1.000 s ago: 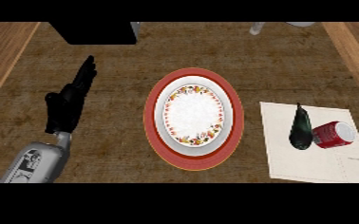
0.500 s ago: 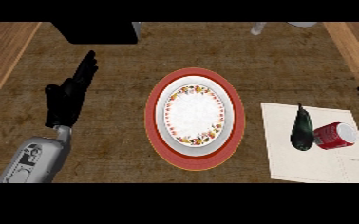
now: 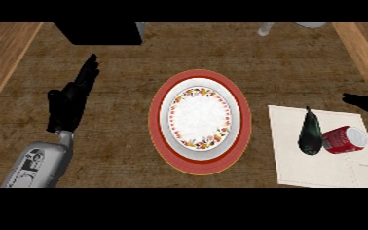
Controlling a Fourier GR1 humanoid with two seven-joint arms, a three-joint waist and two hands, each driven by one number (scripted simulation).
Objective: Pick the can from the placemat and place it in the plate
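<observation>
Still on the mat: can beside the plate

Broadly, the wooden counter (image 3: 129,126) carries a red-rimmed plate (image 3: 200,162) at centre, a flowered white dish on it. Right of it lies the pale placemat (image 3: 316,173), holding a dark pear-shaped object (image 3: 310,134) and, touching it, the red can (image 3: 343,140) on its side. The left hand (image 3: 70,102) rests open, fingers straight, holding nothing. A black tip of the right hand (image 3: 356,100) shows at the right edge; its fingers cannot be judged.

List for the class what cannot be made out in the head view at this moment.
- Right hand: only a dark tip shows at the right edge; fingers cannot be told.
- Pale objects at the top: cut off by the upper edge.
- Can: label too small to read; its left side is hidden by the dark vegetable.
</observation>
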